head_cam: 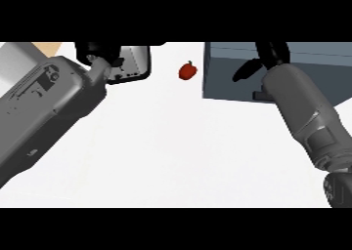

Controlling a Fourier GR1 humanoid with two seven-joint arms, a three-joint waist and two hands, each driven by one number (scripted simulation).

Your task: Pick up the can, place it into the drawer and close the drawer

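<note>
Head view: a small red pepper-like object (pixel 187 71) lies on the white counter (pixel 179 146), just left of the grey-blue drawer unit (pixel 230 73). The right hand (pixel 269 56) is over the drawer unit, with dark fingers hanging down; whether it holds anything cannot be told. Far left of the drawer unit, the left hand (pixel 99 51) shows beside a white panel; its fingers cannot be judged. No can is visible.
</note>
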